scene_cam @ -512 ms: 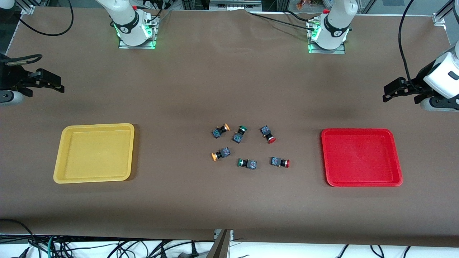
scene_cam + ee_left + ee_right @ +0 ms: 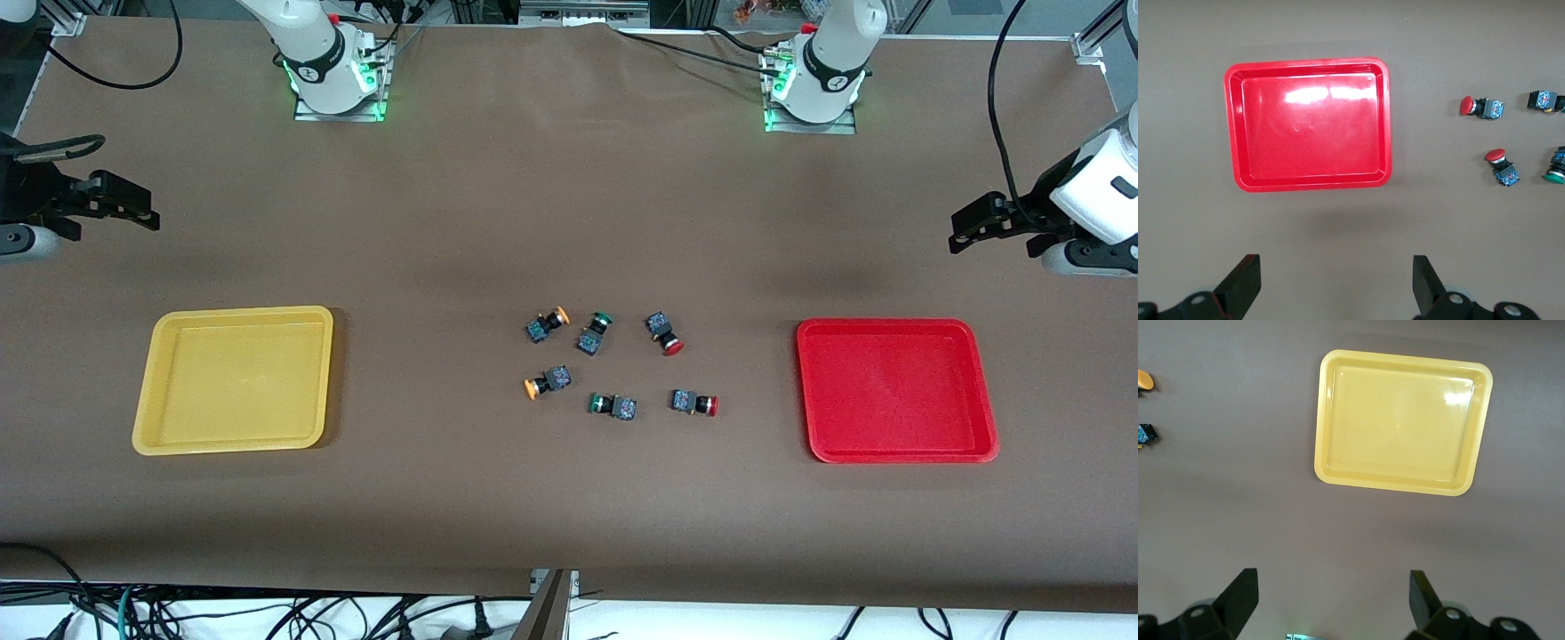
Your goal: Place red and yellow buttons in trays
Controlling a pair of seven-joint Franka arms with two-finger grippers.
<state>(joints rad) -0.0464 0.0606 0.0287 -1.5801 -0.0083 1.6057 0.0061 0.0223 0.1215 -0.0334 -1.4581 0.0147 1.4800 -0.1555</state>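
Both grippers, left gripper (image 2: 1335, 283) and right gripper (image 2: 1331, 600), hang wide open and empty above the desk (image 2: 569, 516). The red and yellow buttons (image 2: 622, 364) lie mid-desk between the empty trays (image 2: 893, 453), so either arm can reach.

White arm links (image 2: 311, 40), black joint bands, green base lights; black grippers, black cables.

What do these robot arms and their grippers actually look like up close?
Both arms are glossy white with black joint bands, bolted to metal base plates that glow green. Black cables trail from the bases. The left gripper and right gripper are black and blocky. The wrist views show each with two flat, dark, wedge-shaped fingers set wide apart.
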